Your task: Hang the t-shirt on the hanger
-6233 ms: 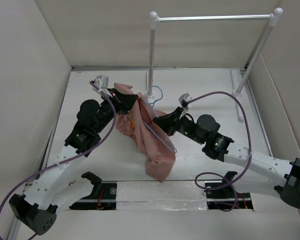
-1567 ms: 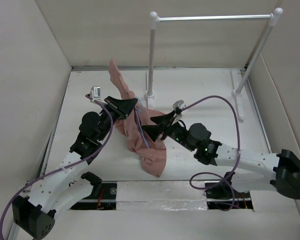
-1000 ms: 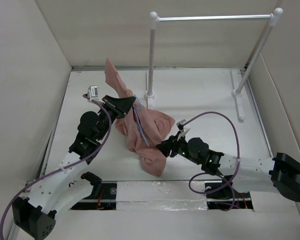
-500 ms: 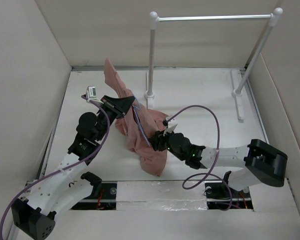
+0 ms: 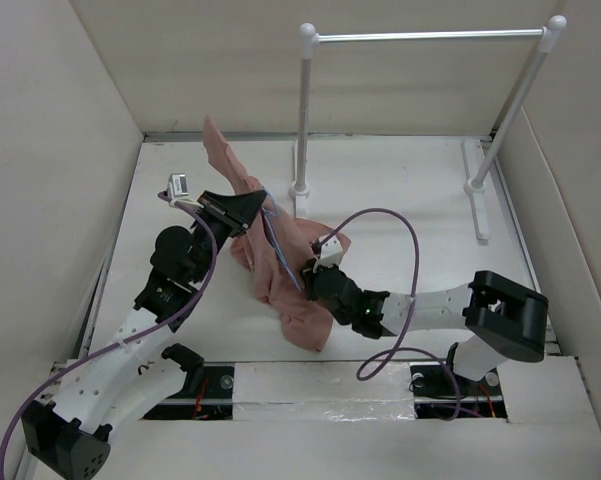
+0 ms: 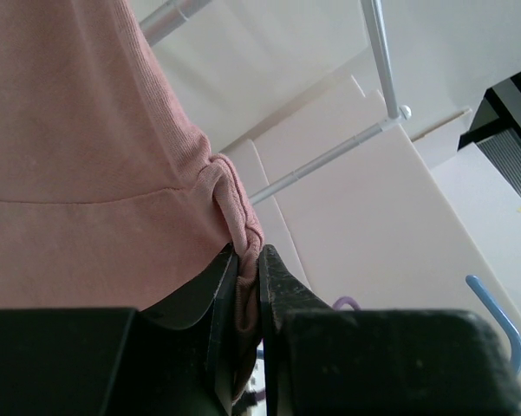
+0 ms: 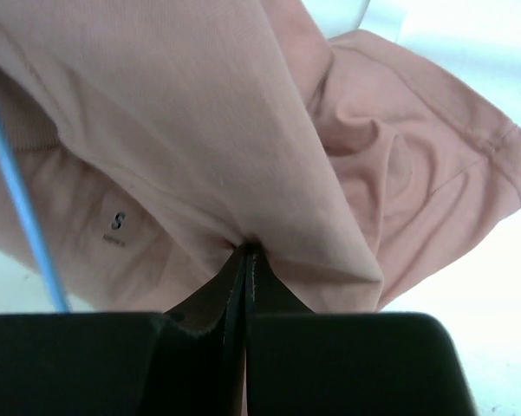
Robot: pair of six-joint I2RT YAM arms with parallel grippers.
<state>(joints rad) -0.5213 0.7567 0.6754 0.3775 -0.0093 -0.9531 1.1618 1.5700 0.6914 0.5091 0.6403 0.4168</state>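
The dusty-pink t-shirt [image 5: 298, 318] hangs bunched between my two grippers at the table's middle, with one end sticking up toward the back wall. My left gripper [image 5: 242, 208] is shut on its ribbed collar [image 6: 230, 195] and holds it raised. My right gripper [image 5: 316, 272] is shut on a fold of the shirt's fabric [image 7: 269, 147], low and right of the left one. The pale-blue wire hanger [image 5: 280, 250] runs through the shirt. One wire arm [image 7: 22, 208] shows beside the size label, and the hook [image 6: 496, 308] shows in the left wrist view. The chest print is hidden.
The white-posted rack stands at the back, with its left post [image 5: 303, 110] just behind the shirt and its metal rail [image 5: 430, 35] overhead. Its right foot [image 5: 477, 190] is at the back right. Walls close in the left, right and back. Purple cables loop over both arms.
My right arm moved down and its gripper closed on the shirt's fabric. My left gripper drifted slightly left and back, still holding the collar up.
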